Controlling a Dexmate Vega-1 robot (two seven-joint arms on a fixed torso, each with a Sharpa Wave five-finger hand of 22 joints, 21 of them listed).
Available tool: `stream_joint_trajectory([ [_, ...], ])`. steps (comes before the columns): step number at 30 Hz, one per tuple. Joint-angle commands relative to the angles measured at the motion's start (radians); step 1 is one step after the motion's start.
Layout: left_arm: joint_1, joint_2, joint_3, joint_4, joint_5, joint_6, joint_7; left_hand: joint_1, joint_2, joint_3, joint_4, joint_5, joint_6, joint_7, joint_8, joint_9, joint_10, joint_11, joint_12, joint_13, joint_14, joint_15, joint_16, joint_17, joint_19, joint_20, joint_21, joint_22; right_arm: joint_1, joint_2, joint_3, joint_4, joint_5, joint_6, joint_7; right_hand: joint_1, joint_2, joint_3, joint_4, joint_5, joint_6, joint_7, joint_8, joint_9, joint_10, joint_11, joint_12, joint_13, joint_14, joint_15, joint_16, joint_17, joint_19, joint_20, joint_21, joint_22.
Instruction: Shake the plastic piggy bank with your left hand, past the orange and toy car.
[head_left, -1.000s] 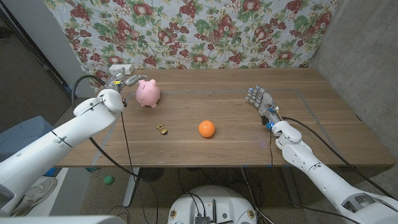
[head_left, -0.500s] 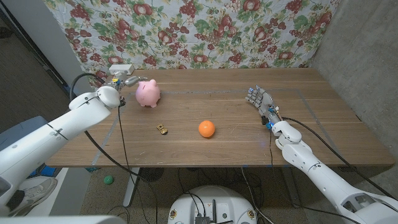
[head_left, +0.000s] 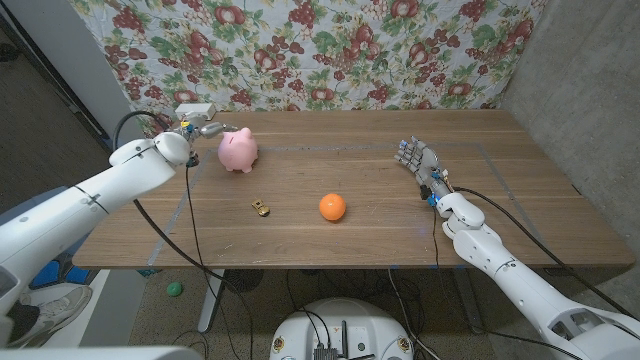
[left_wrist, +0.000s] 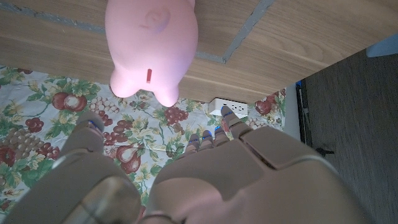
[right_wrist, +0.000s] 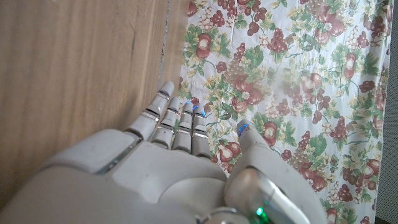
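**Left hand beside the piggy bank, nothing held**

Fingers of my left hand (head_left: 200, 127) are apart and hold nothing; they reach toward the pink piggy bank (head_left: 238, 150) from its left, just short of touching it as far as I can tell. The piggy bank stands upright on the wooden table (head_left: 400, 215), past the toy car (head_left: 261, 207) and the orange (head_left: 332, 207). My right hand (head_left: 420, 165) has its fingers straight and close together, empty, well apart from everything.
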Motion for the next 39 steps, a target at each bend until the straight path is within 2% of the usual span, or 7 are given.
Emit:
stream_joint_trajectory([
  [1, -0.053, -0.025, 0.052, 0.023, 0.026, 0.059, -0.014, 0.02, 0.002, 0.0, -0.007, 0.007, -0.008, -0.003, 0.013, 0.004, -0.025, -0.005, 0.007, 0.001, 0.02, 0.004, 0.012, 0.001, 0.018, 0.005, 0.006, 0.001, 0.012, 0.007, -0.001, 0.023, 0.005, -0.001, 0.013, -0.005, 0.005, -0.001, -0.005, 0.006, 0.008, 0.001, 0.004, 0.004, 0.007, 0.001, -0.002, 0.002, 0.009, 0.001, 0.002, 0.005, 0.005, -0.004, -0.007, 0.002],
  [11, -0.07, -0.051, 0.063, 0.044, 0.013, 0.088, -0.01, 0.03, -0.001, -0.001, -0.007, 0.007, -0.009, 0.006, 0.015, 0.004, -0.022, 0.004, 0.007, 0.002, 0.029, 0.01, 0.012, 0.001, 0.032, 0.007, 0.007, 0.001, 0.017, 0.007, 0.003, 0.036, 0.01, -0.001, 0.021, -0.006, 0.005, -0.001, -0.005, 0.006, 0.008, 0.001, 0.004, 0.004, 0.008, 0.003, -0.002, 0.002, 0.011, 0.002, 0.002, 0.005, 0.006, -0.003, -0.01, 0.002],
  [25, -0.123, -0.091, 0.115, 0.086, 0.022, 0.124, -0.015, 0.042, -0.003, -0.003, -0.008, 0.007, -0.022, 0.005, 0.012, 0.004, -0.03, 0.009, 0.002, 0.002, 0.029, 0.016, 0.008, 0.001, 0.038, 0.009, 0.003, 0.001, 0.017, 0.006, 0.009, 0.046, 0.016, 0.002, 0.027, -0.009, 0.006, 0.0, -0.004, 0.006, 0.01, 0.002, 0.004, 0.004, 0.008, 0.0, -0.002, 0.002, 0.01, -0.001, 0.002, 0.006, 0.009, -0.003, -0.014, 0.002],
  [39, -0.138, -0.15, 0.134, 0.101, 0.02, 0.235, 0.052, 0.058, 0.0, -0.003, -0.007, 0.007, -0.044, 0.011, 0.007, 0.004, -0.037, 0.014, -0.002, 0.003, 0.036, 0.02, 0.007, 0.001, 0.049, 0.015, 0.002, 0.001, 0.023, 0.006, 0.013, 0.064, 0.023, 0.002, 0.039, -0.012, 0.006, 0.0, -0.004, 0.005, 0.01, 0.002, 0.004, 0.004, 0.012, 0.006, -0.001, 0.002, 0.011, 0.003, 0.001, 0.006, 0.011, -0.003, -0.019, 0.002],
])
